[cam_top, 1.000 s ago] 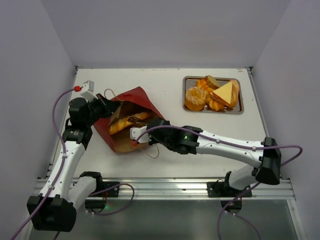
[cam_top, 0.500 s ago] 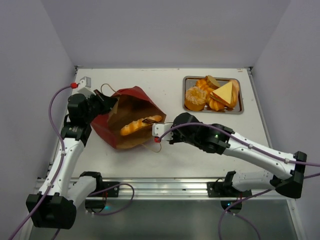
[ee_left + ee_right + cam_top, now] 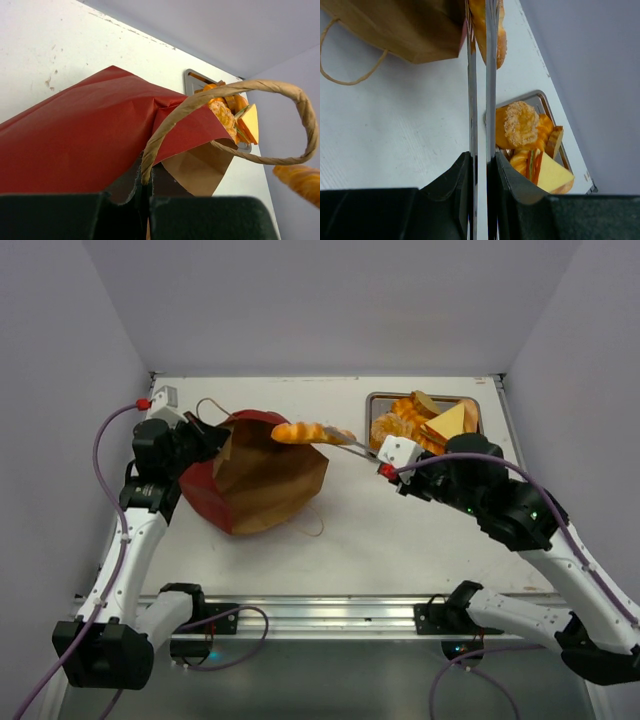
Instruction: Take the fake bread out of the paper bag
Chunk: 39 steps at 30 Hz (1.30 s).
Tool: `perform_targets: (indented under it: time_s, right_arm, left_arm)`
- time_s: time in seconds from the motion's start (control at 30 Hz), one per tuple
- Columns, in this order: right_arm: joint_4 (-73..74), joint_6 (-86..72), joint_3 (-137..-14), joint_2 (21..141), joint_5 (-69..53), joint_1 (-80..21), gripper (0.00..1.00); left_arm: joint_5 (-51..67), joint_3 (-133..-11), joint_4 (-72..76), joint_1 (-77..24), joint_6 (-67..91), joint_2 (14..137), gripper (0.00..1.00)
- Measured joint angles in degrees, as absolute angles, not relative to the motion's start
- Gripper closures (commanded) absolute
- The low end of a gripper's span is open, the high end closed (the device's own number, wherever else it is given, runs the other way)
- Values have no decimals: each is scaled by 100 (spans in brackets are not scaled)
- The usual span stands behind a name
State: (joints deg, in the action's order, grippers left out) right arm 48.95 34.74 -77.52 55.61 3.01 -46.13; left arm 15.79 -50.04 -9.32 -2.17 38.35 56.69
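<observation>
Bread (image 3: 303,431) (image 3: 338,437) is seen out of the paper bag (image 3: 255,480), in the air just above the bag's rim at its 1 o'clock corner (top view). It's pinched by the R gripper. In the R wrist view the long thin fingers (image 3: 471,80) are closed on the loaf w/ only a sliver of gap betw. them.

Key relation: the loaf's long axis is laid approx. 9-to-3. It is held by its 3 o'clock end, and the free end is pointed back over the bag. The silver tray (image 3: 372,400), already loaded w/ other bread pieces (image 3: 425,430), is found at 3 o'clock from the loaf, just beside the gripper's body. The bag is left at 7 o'clock. The R arm is judged far the nearer to the tray, so a short carry toward 3 is all that's needed, then a release.

L gripper (image 3: 149,190) is clamped on the bag's rim at the handle (image 3: 225,100) root, at the bag's 10 o'clock side, so the mouth is kept propped open. The bag's inside can't be checked for more bread from here.
</observation>
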Motion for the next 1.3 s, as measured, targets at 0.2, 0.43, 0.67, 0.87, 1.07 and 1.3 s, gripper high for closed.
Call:
perform_targets:
  time_s: [0.2, 0.43, 0.67, 0.87, 1.07, 1.3]
  right_arm:
    - [4980, 3135, -7747, 5205, 204, -3732, 100]
    - [4976, 2567, -7642, 5415, 209, -2458, 100]
    - [4989, 2023, -7743, 6536, -75, -1144, 100]
    - [5192, 1868, -7832, 7002, -71, -821, 100]
    - [5321, 1638, -7850, 7017, 25, -770, 100]
    - [5310, 1249, -7848, 7356, 228, -753, 100]
  left_arm:
    - [1584, -5124, -1052, -180, 3785, 5701, 100]
    - [1638, -5231, -1186, -156, 3612, 5680, 100]
    - [1785, -5227, -1369, -152, 3341, 5402, 100]
    - [1933, -5078, -1409, -152, 3159, 5096, 100]
    - [2018, -4919, -1468, -152, 3030, 4978, 100]
    - [2082, -4797, -1496, -152, 2939, 4810, 100]
